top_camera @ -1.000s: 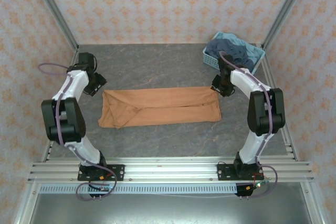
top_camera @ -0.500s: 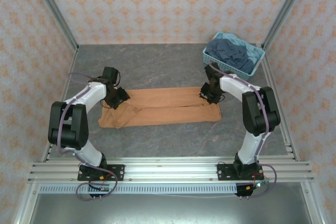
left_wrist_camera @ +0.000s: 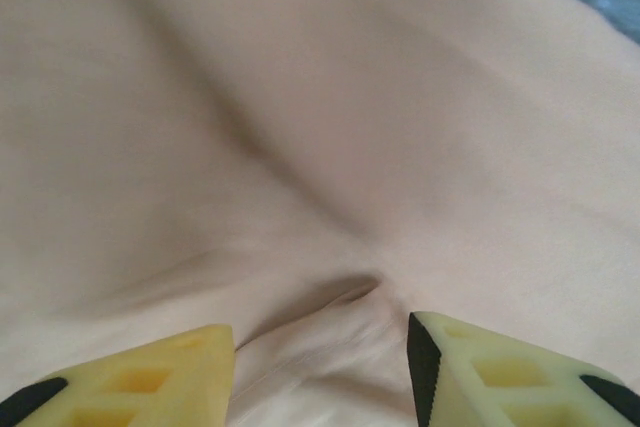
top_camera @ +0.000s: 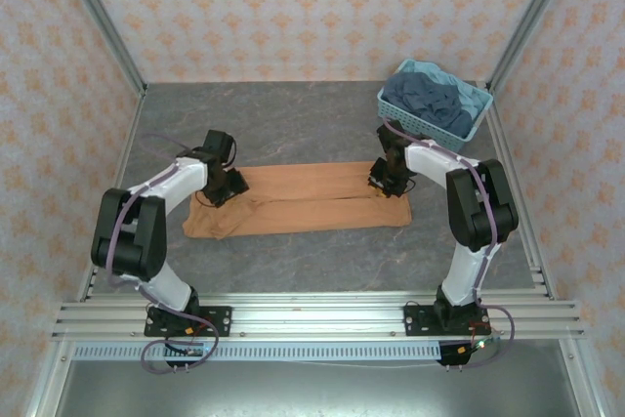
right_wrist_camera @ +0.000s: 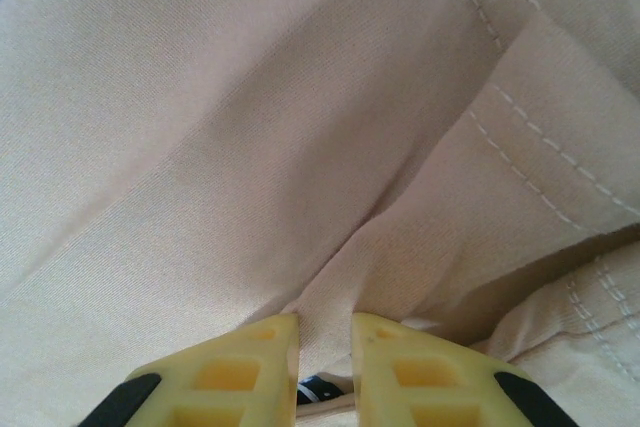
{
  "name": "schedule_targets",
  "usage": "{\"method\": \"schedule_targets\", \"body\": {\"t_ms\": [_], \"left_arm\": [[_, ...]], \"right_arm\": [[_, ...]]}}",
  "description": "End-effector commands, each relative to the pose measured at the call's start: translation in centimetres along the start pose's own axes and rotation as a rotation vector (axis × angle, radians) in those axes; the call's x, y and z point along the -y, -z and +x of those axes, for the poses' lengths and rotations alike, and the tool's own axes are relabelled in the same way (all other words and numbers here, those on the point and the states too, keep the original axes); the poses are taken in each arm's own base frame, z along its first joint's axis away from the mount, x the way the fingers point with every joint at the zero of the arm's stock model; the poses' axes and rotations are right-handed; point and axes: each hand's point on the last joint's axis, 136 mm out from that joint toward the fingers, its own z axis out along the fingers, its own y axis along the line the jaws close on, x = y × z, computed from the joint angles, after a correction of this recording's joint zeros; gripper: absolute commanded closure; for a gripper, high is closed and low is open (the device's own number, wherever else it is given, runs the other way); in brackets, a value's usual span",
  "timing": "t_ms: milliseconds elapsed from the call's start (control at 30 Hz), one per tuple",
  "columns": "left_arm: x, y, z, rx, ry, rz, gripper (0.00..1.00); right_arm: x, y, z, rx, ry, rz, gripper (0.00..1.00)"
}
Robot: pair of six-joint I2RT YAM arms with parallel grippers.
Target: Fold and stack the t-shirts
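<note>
One pair of orange-tan trousers spread on the surface (top_camera: 293, 124) near the basket (top_camera: 415, 124), navy t-shirts (top_camera: 435, 103) inside it, right gripper (top_camera: 383, 179) jaws pinching its basket-side end, left gripper (top_camera: 223, 187) jaws apart on the farther end

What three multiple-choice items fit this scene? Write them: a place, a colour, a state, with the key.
1. Where is the basket? A) the table's far right corner B) near left corner C) between the arm bases
2. The pair of trousers on the table is A) navy B) white C) orange-tan
3. The right hand's jaws are A) wide over bare table B) nearly closed on a trouser fold C) clamped on the basket
Key: 1A, it sits far right in the top view; 2C, the spread cloth is orange-tan; 3B, a cloth ridge runs between its close-set fingers.
</note>
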Motion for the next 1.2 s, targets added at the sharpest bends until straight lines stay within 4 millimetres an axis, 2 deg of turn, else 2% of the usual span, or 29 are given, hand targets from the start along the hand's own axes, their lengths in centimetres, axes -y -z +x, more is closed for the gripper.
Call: {"method": "schedule_targets", "body": {"t_ms": [0, 67, 133, 367, 600, 700, 867, 1000, 1167], "left_arm": [[-6.4, 4.3, 1.2, 0.049, 0.112, -0.25, 0.44], [-7.5, 5.1, 2.5, 0.047, 0.172, -0.236, 0.43], [-7.8, 5.0, 3.5, 0.04, 0.233, -0.188, 0.43], [-7.6, 2.3, 5.7, -0.058, 0.266, -0.124, 0.49], [-7.8, 0.7, 6.5, -0.086, 0.292, -0.123, 0.6], [-7.6, 0.4, 6.3, -0.083, 0.293, -0.117, 0.69], [-7.7, 0.6, 5.2, -0.045, 0.27, -0.142, 0.92], [-8.1, 1.9, 3.8, -0.001, 0.208, -0.191, 0.98], [-8.4, 3.3, 2.2, 0.031, 0.14, -0.252, 1.0]], "right_arm": [[0.4, 0.5, -0.1, 0.019, 0.01, 0.01, 0.79], [0.3, 0.5, -0.1, 0.019, 0.014, 0.01, 0.79], [0.2, 0.5, -0.2, 0.018, 0.015, 0.005, 0.79], [0.0, 0.2, -0.1, 0.005, 0.026, 0.005, 0.79], [-0.1, 0.3, -0.2, 0.005, 0.026, 0.001, 0.79], [0.0, 0.2, -0.1, 0.004, 0.026, 0.003, 0.79], [0.1, 0.1, 0.0, 0.001, 0.025, 0.009, 0.79], [0.5, -0.1, 0.1, -0.002, 0.026, 0.023, 0.79], [0.6, -0.2, 0.1, -0.002, 0.022, 0.025, 0.79]]}}
